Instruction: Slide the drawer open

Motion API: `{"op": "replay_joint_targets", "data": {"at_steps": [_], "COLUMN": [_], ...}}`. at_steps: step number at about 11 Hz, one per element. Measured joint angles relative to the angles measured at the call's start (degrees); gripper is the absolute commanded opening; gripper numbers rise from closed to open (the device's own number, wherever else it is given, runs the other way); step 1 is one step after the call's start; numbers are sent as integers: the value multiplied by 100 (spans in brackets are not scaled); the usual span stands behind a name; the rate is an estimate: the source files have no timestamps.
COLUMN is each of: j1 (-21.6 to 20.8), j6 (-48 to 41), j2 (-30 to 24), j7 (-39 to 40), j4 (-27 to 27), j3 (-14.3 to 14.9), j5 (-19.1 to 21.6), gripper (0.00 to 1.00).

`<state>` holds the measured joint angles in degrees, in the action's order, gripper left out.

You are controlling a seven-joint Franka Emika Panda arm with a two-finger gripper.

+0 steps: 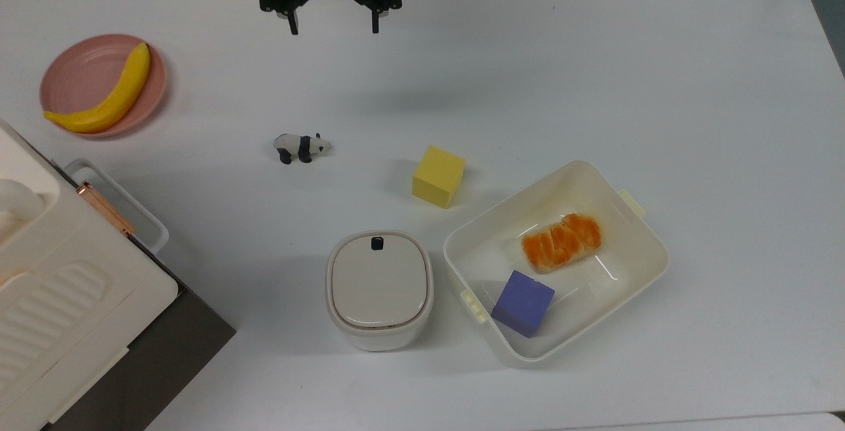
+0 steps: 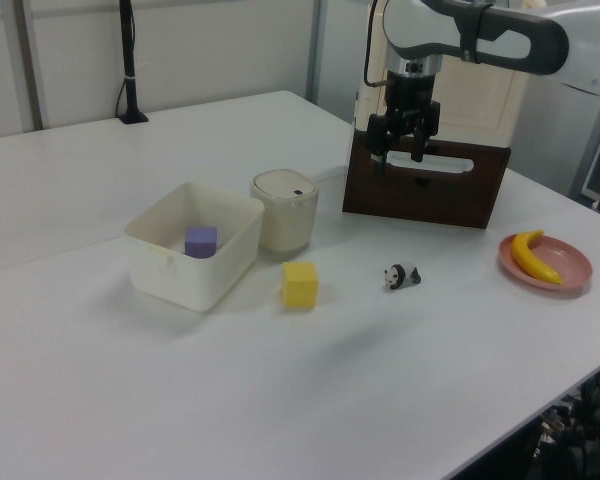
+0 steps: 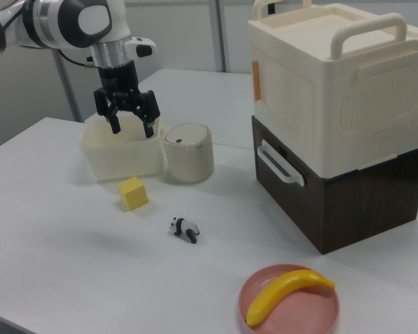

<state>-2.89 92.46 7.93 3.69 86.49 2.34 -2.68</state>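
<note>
The drawer [image 3: 292, 198] is a dark brown box with a white loop handle [image 3: 279, 164] on its front, and it looks pushed in. It sits under a cream appliance [image 3: 334, 83]. The drawer's front [image 2: 425, 192] faces the table in the left view. In the top view the drawer [image 1: 173, 342] is at the lower left, with its handle [image 1: 140, 212] jutting toward the table. My gripper [image 1: 333, 26] hangs open and empty above the table's far side, well away from the handle. It also shows as my gripper [image 2: 401, 158] and my gripper [image 3: 131, 127].
A pink plate [image 1: 72, 81] holds a banana [image 1: 112, 98]. A toy panda [image 1: 301, 147], a yellow cube [image 1: 438, 176] and a lidded white pot [image 1: 379, 289] stand mid-table. A cream tub [image 1: 634, 272] holds a purple cube [image 1: 523, 302] and an orange pastry [image 1: 561, 241].
</note>
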Motion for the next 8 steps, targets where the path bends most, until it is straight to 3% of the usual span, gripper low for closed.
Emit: {"op": "replay_joint_targets", "data": {"at_steps": [8], "j1": [106], "j6": [0], "j2": [2], "j7": [-1], "j4": [6], "j3": [-61], "j5": [2], "gripper": [100]}}
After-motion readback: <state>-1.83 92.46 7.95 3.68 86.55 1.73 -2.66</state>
